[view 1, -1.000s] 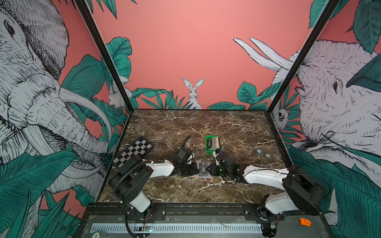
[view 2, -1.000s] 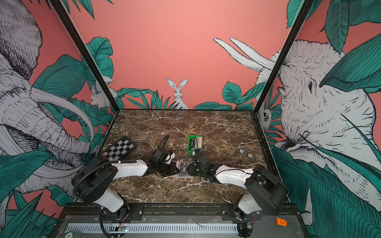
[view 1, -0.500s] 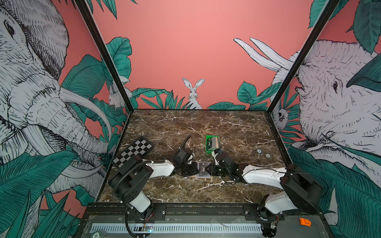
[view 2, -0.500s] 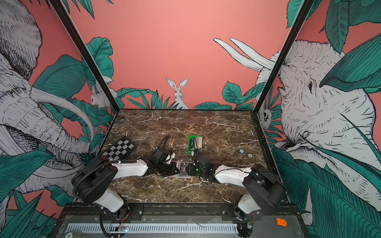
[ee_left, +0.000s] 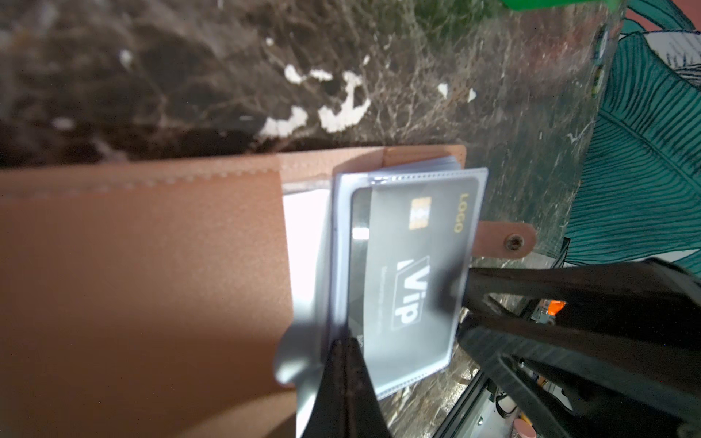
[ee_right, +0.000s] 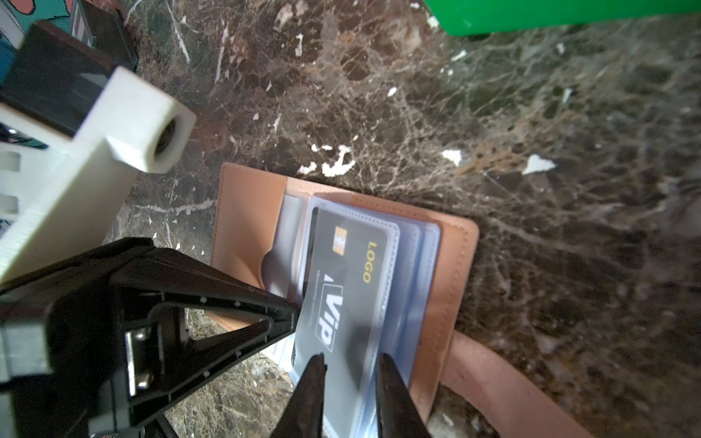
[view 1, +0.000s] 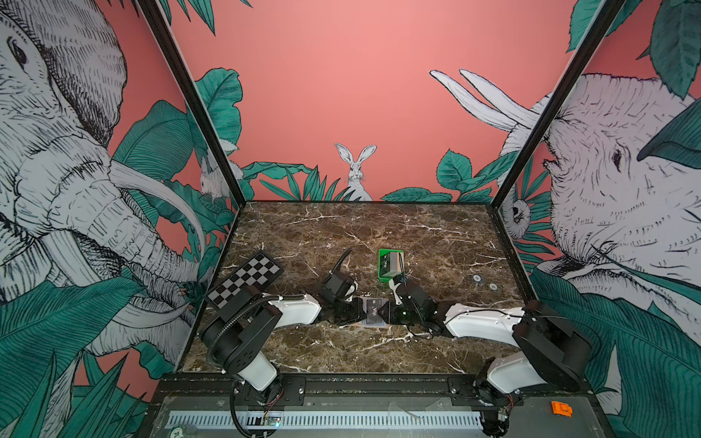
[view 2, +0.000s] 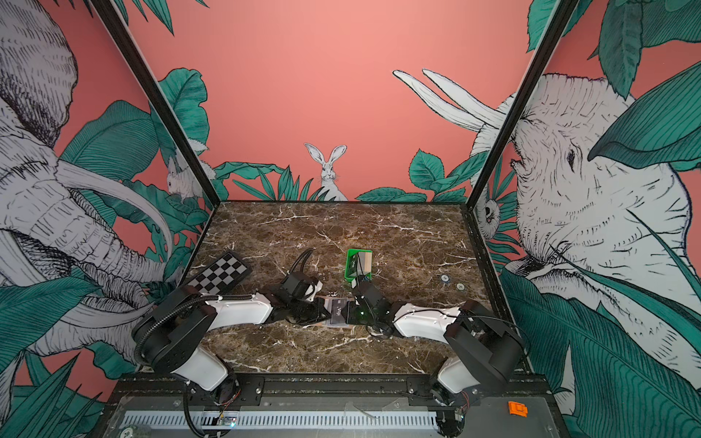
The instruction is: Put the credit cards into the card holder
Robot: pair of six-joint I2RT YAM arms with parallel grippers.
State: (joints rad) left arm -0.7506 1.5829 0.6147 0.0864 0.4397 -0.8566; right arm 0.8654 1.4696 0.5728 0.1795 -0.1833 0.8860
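While my left gripper (ee_left: 341, 352) clamps the sleeve (ee_left: 413, 364) of the card holder (ee_left: 151, 265), the right gripper (ee_right: 351, 358) sits at the VIP card (ee_right: 352, 265) with its jaws barely apart. Skewed push — I'd expect a jam.

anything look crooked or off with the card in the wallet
Only one thing: the black VIP card lies slightly askew in a clear sleeve of the card holder, with one edge not yet under the plastic. Nothing looks spilled or damaged.

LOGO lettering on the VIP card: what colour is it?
Gold-yellow. The lettering on the VIP card shows best in the right wrist view.
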